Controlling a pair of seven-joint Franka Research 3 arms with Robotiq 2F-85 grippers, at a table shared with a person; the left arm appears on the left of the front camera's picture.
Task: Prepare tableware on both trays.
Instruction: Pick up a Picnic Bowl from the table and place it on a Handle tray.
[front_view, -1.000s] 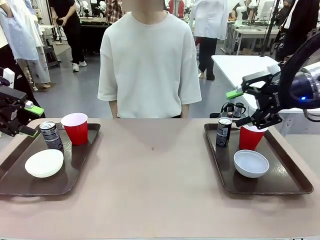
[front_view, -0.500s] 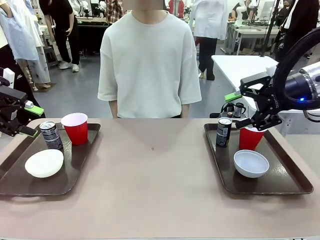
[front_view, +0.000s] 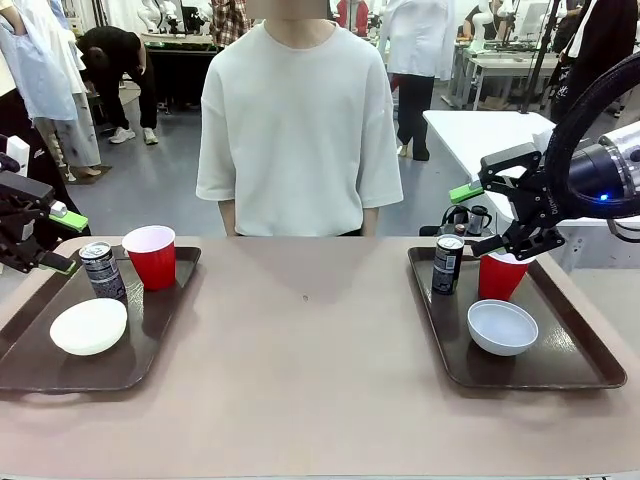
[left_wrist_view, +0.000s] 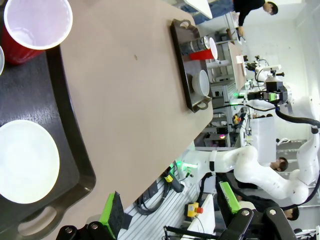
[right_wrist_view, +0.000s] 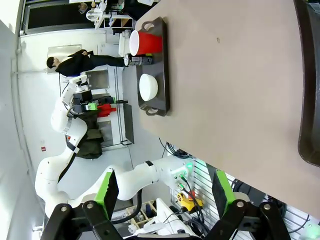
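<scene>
While both grippers are being held with jaws apart, the left gripper (front_view: 68, 240) beside the left tray (front_view: 150, 345) and the right gripper (front_view: 478, 217) above the right tray (front_view: 570, 370), a red cup (front_view: 151, 256), slim dark can (front_view: 102, 271) and shallow white bowl (front_view: 89, 326) are being carried on each tray.

Right gripper (front_view: 488, 215): black linkage body, bright green pads, small blue light on the silver-grey wrist (front_view: 612, 180), thick black cable (front_view: 585, 100) arching above it. Left gripper (front_view: 62, 240): black, green pads, white block on top. White rounded arm links (left_wrist_view: 260, 170) with green-lit joint. Person (front_view: 298, 120): plain white short-sleeved T-shirt.
</scene>
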